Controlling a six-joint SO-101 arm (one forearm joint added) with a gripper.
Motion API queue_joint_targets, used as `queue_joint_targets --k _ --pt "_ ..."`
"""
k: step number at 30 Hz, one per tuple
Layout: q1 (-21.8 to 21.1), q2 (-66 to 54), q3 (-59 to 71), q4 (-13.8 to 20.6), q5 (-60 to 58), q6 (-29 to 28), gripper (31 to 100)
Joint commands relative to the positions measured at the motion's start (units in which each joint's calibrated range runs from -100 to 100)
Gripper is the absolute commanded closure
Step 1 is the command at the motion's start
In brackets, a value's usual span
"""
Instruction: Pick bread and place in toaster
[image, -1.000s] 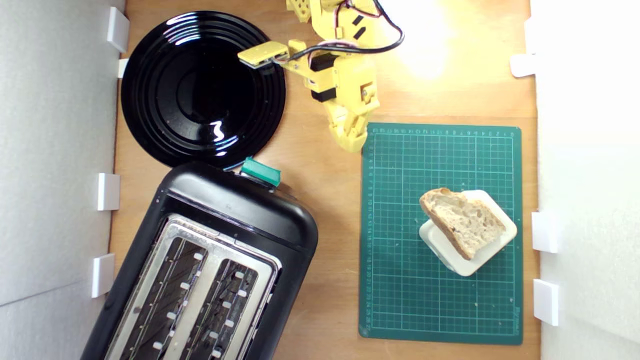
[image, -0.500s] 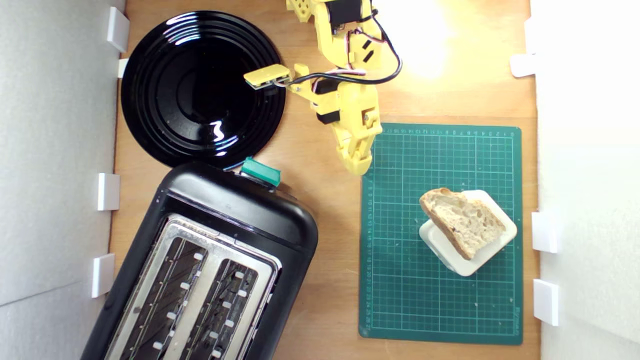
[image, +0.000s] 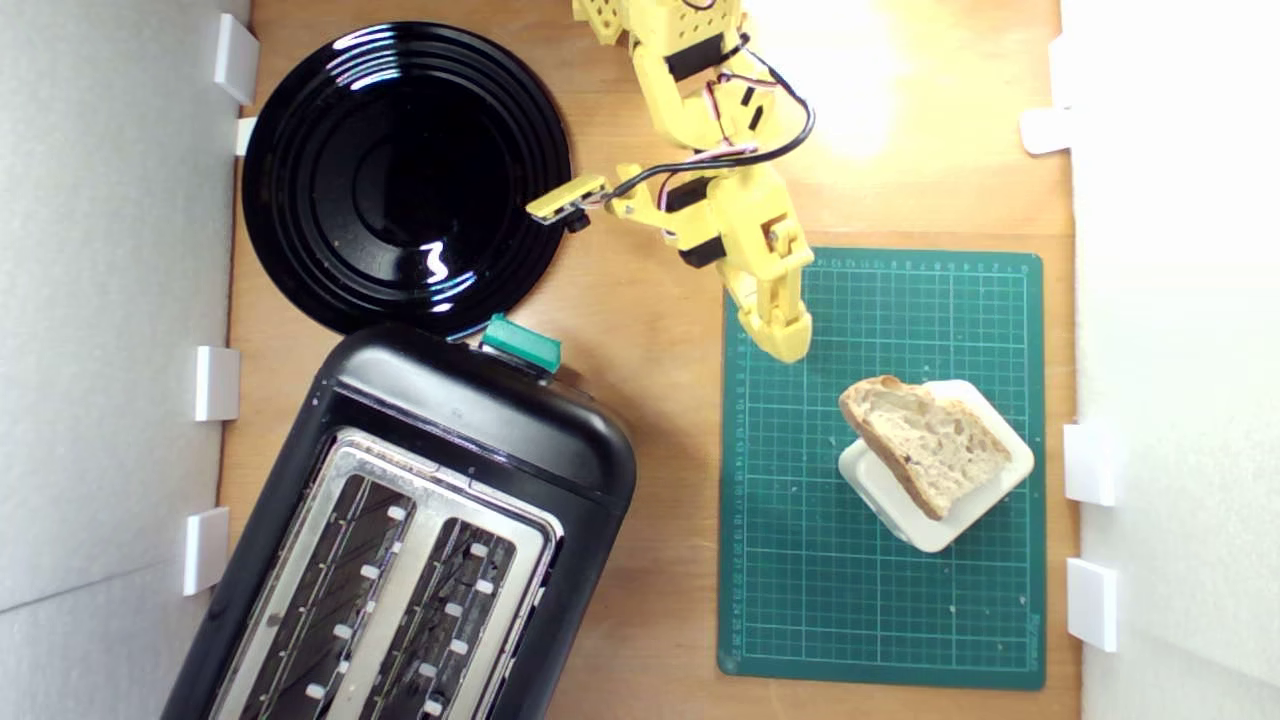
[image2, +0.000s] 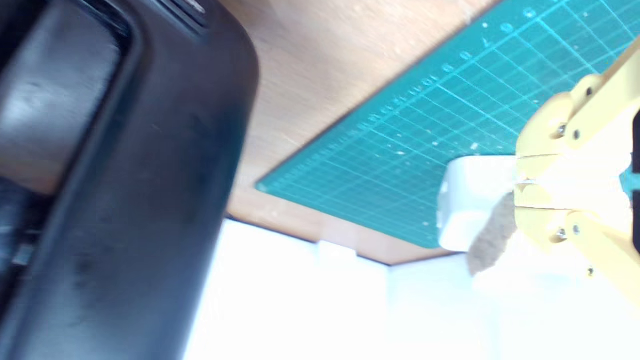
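The bread (image: 928, 440), a half slice with pale holey crumb and brown crust, lies on a cream square block (image: 985, 505) on the green cutting mat (image: 800, 560). In the wrist view the bread (image2: 492, 232) shows as a brown edge beside the white block (image2: 470, 200). My yellow gripper (image: 785, 345) is shut and empty, its tip over the mat's upper left part, short of the bread. The wrist view shows the gripper (image2: 517, 182) with jaws together. The black toaster (image: 420, 520) with silver top and teal lever knob (image: 520, 345) stands at the exterior view's lower left, and it fills the wrist view's side (image2: 125, 190).
A round glossy black plate (image: 400, 170) lies at the exterior view's upper left, beside the arm's wrist camera mount (image: 568, 200). White walls with small white brackets (image: 1090, 460) border the wooden table (image: 650, 400) on both sides.
The arm has swung toward the exterior view's right and down, carrying the shut gripper from beside the mat's upper left corner onto the mat, closer to the bread. Bread and toaster stayed put.
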Motion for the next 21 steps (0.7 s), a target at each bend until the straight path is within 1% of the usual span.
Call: queue_joint_targets --k 1,3,5,7,10,12,21 --pt "3.14 4.47 -2.37 2.40 -10.20 -0.09 90.3" --pt "4.51 7.63 -2.46 3.58 -14.21 0.22 90.3" --pt "5.00 10.38 -2.55 4.66 -16.26 0.33 90.3" --pt "4.92 11.71 -2.55 4.57 -16.51 1.27 90.3" --pt "4.27 13.79 -2.55 4.12 -16.94 5.46 90.2" --pt "4.19 14.37 -2.46 4.12 -18.65 5.82 89.5" --pt "4.19 14.37 -2.18 3.76 -18.73 6.24 87.4"
